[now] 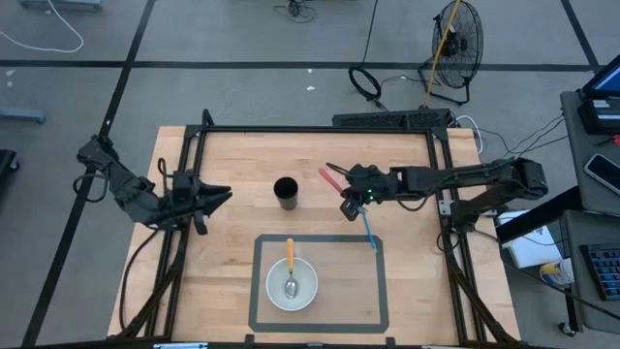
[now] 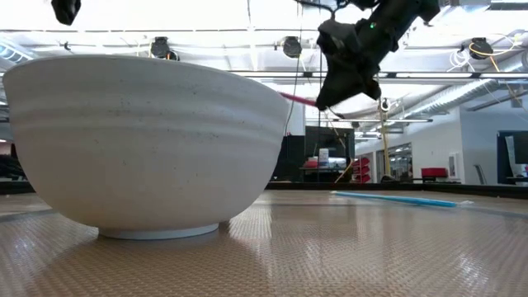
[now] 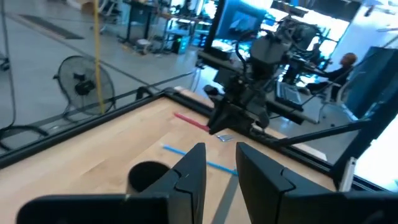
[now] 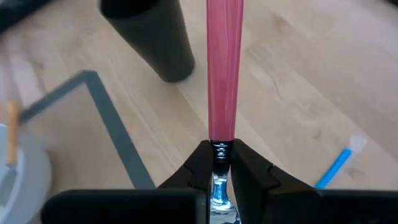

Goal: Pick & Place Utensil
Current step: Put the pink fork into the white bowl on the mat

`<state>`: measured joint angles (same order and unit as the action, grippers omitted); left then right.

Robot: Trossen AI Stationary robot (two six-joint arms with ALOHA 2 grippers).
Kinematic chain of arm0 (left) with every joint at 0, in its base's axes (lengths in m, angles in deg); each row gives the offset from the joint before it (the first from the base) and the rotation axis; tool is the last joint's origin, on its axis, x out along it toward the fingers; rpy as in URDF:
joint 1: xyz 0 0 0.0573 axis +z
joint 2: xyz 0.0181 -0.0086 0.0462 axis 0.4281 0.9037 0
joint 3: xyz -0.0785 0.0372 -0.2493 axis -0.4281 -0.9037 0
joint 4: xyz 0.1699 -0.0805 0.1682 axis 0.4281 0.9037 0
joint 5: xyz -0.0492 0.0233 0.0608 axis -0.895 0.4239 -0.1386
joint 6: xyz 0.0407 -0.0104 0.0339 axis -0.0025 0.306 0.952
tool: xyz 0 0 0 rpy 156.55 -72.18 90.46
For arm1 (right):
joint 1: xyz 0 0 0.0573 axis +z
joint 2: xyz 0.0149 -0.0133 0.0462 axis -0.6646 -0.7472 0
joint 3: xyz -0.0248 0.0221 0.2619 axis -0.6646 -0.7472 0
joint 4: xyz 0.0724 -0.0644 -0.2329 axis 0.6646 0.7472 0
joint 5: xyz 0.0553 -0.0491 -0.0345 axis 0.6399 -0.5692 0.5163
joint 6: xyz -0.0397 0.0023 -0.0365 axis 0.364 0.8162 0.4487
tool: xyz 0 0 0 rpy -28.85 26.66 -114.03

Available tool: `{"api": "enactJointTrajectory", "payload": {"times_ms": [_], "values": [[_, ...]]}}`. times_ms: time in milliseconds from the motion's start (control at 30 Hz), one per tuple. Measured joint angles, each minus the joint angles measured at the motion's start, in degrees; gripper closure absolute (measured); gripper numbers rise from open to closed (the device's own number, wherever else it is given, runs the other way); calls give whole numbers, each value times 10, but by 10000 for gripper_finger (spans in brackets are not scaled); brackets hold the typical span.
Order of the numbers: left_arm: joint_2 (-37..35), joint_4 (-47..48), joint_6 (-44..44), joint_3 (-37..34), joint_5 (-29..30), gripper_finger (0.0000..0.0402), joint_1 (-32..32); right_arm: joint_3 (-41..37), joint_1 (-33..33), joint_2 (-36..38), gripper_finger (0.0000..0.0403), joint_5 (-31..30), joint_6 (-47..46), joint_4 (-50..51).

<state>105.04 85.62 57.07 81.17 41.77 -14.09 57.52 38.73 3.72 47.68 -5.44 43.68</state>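
Note:
My right gripper (image 1: 347, 197) hangs above the table, right of the black cup (image 1: 286, 192), shut on a pink-handled utensil (image 1: 332, 178) whose handle (image 4: 224, 68) points past the fingertips toward the cup (image 4: 152, 37). A blue utensil (image 1: 368, 231) lies flat on the table below it. The white bowl (image 1: 292, 284) stands in the taped rectangle with an orange-handled spoon (image 1: 290, 262) resting in it. My left gripper (image 3: 217, 165) is open and is moving at the table's left side (image 1: 218, 194). My right gripper pinches the pink utensil between its two fingers at the metal neck (image 4: 219, 163), just below where the pink handle starts. The handle runs straight on beyond the fingertips; the metal end (image 4: 217, 194) reaches back between the fingers. The utensil is lifted clear of the table (image 2: 299, 99).
A grey tape rectangle (image 1: 378, 291) frames the bowl near the table's near edge. A black frame (image 1: 320, 129) borders the tabletop at far, left and right. Bare wood lies between cup and left gripper. A person sits at desks beyond the table (image 3: 345, 62).

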Motion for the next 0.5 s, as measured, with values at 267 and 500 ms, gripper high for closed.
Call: {"api": "enactJointTrajectory", "payload": {"times_ms": [267, 500], "values": [[49, -94, 42, 0, -70, 311, 46, 0, 4, 16, 374, 5, 36, -37], [124, -171, 43, 0, -165, 311, 123, 0, 8, 30, 372, 21, 60, -78]]}}
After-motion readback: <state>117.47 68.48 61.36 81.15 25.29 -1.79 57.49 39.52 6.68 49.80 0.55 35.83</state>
